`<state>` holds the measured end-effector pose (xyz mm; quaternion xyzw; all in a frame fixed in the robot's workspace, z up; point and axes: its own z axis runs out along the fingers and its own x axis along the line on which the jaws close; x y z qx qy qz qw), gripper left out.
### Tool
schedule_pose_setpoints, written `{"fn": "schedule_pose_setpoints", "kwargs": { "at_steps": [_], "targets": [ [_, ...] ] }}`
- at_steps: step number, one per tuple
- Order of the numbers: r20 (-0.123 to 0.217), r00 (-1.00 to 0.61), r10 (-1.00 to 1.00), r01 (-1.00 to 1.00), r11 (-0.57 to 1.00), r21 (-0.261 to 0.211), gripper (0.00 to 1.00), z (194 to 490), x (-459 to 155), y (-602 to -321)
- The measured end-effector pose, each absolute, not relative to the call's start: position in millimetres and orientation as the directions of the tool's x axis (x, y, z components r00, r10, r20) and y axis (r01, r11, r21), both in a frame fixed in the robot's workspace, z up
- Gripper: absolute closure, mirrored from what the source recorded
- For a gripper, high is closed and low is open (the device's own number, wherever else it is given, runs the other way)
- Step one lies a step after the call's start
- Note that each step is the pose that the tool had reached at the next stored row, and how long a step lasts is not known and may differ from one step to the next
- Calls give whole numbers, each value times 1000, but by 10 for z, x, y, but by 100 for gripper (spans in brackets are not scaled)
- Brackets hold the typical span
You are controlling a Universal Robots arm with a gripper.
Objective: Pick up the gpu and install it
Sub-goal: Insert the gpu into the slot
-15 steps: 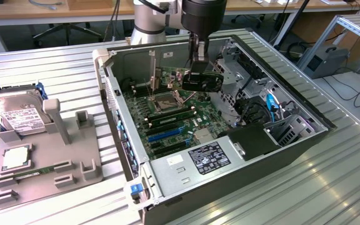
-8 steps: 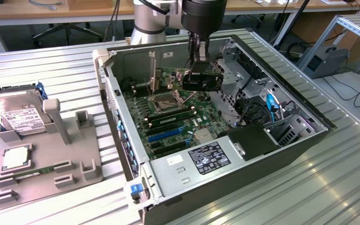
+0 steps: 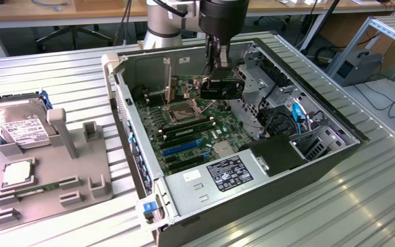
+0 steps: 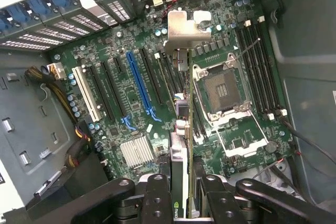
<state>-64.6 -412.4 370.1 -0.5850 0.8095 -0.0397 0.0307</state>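
My gripper (image 3: 219,66) hangs inside the open computer case (image 3: 266,170), shut on the gpu (image 3: 219,88), a dark card with a round black fan. In the wrist view the gpu (image 4: 180,145) shows edge-on between the two black fingers (image 4: 157,198), with its silver end bracket (image 4: 182,31) at the far end. The card hangs above the motherboard (image 4: 105,56), over the black memory slots (image 4: 157,77) between the blue slot (image 4: 139,85) and the empty CPU socket (image 4: 223,90). I cannot tell whether its edge touches a slot.
On the exterior view's left, a grey fixture (image 3: 53,180) holds a silver hard drive (image 3: 19,128), a square chip (image 3: 17,172) and a green memory stick (image 3: 36,190). Drive cages and cables (image 3: 280,118) crowd the case on the exterior view's right. The case stands on a ribbed metal table (image 3: 67,82).
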Motion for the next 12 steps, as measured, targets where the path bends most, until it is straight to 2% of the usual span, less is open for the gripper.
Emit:
{"fn": "schedule_pose_setpoints", "kwargs": {
  "at_steps": [12],
  "targets": [
    [-2, -256, -967, -962, 255, -101, 73, 3700, -646, -4124]
  ]
}}
